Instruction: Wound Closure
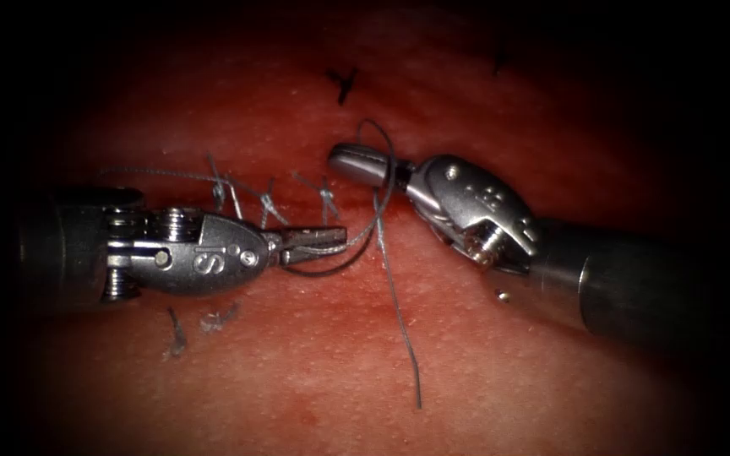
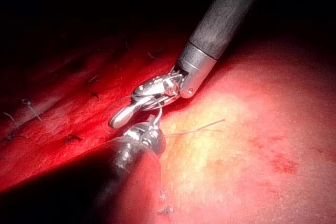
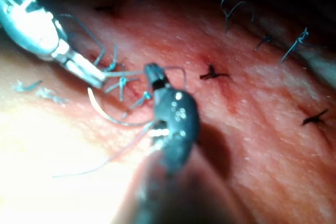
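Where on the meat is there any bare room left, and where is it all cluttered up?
Bare tissue lies in front of the right end effector, right of the loose thread. It is crowded around the left end effector, shut on the thread, the needle beside it free of the tissue, with knotted stitches behind it.

Left arm's silver wristed needle-driver tool [image 1: 318, 241] comes in level, dark shaft behind, jaws closed on the grey thread beside one end of the curved steel needle [image 1: 356, 245]. Right arm's silver wristed needle-driver tool [image 1: 361, 163] angles down from its dark shaft, wrist bent, tip just above and beside the left tool's tip, jaws closed, grey thread [image 1: 386, 181] looped around them.
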`<state>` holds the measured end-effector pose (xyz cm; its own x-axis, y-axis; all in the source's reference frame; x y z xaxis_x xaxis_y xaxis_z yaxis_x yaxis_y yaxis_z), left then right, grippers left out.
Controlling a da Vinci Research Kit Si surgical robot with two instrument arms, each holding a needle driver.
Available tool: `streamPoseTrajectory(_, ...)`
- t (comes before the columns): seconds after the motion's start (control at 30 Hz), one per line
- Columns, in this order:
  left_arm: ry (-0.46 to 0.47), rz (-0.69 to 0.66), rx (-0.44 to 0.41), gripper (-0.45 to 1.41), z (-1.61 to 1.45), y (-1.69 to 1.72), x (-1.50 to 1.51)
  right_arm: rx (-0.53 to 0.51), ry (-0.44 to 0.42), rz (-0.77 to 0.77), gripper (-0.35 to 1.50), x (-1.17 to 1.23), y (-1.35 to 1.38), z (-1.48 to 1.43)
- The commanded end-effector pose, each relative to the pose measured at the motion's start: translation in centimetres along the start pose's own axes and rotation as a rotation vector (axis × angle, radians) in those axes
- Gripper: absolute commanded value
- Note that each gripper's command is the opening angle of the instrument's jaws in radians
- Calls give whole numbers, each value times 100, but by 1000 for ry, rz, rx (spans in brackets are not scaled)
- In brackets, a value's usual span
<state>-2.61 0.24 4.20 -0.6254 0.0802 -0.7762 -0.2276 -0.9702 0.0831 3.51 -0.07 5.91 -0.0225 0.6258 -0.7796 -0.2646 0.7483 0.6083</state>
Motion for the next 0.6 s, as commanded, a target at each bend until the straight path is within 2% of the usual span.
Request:
streamPoseTrajectory(0.03,3,4,6,-45,11,-2,0,29,58,25,-35,3,3,16)
streamPoseTrajectory(0.17,-39,12,-10,-45,19,-1,-14,124,208,110,-35,13,6,24)
streamPoseTrajectory(0.3,-113,30,-24,-45,36,-4,-41,250,268,153,-35,20,0,25)
streamPoseTrajectory(0.37,-164,41,-19,-45,44,-10,-56,302,276,161,-35,21,-8,23)
streamPoseTrajectory(0.6,-197,38,-33,-45,58,-35,-78,437,214,166,-35,26,-18,13)
